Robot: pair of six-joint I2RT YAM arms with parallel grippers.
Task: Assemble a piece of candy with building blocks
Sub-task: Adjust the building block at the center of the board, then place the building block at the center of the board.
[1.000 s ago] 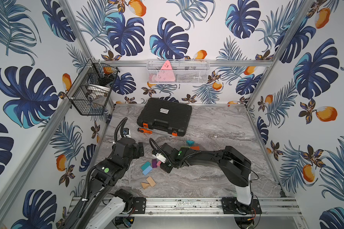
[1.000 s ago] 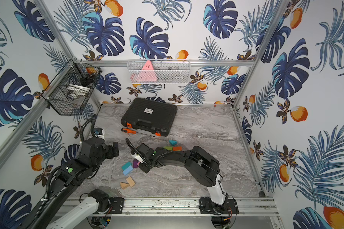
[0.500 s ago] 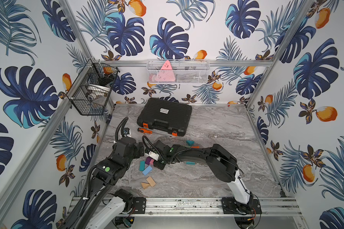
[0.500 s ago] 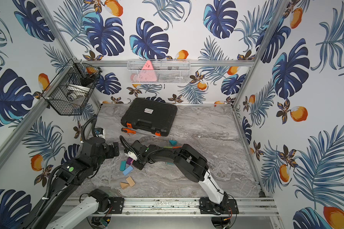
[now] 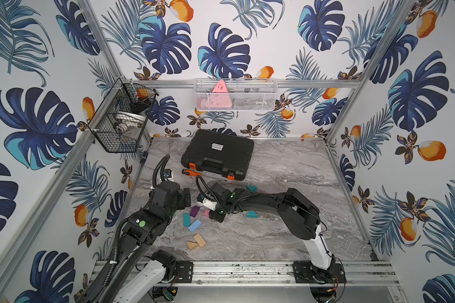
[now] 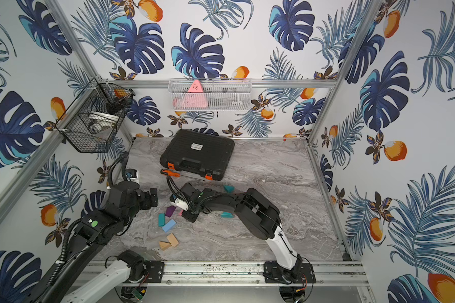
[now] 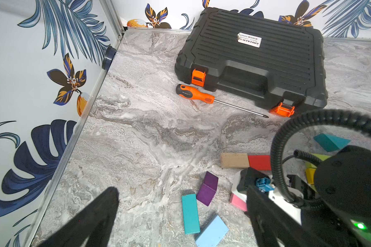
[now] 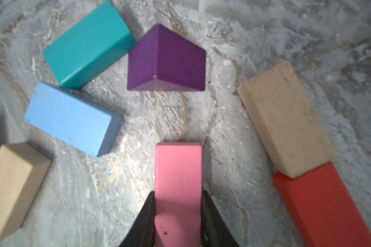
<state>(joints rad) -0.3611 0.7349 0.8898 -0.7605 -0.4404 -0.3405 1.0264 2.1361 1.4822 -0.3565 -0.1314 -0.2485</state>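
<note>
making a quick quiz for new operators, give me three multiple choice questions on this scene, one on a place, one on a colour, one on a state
1. Where does the screwdriver lie?
A. in the wire basket
B. on the table beside the black case
C. between the right jaws

2. Which block do the right jaws hold?
A. the purple block
B. the red block
C. the pink block

3. How do the left jaws stand?
A. open, holding nothing
B. shut on a teal block
C. shut on the screwdriver

Answers: 1 B, the left wrist view shows it by the case's latches. 2 C, the right wrist view shows pink clamped between them. 3 A, they stand wide apart with nothing between.
</note>
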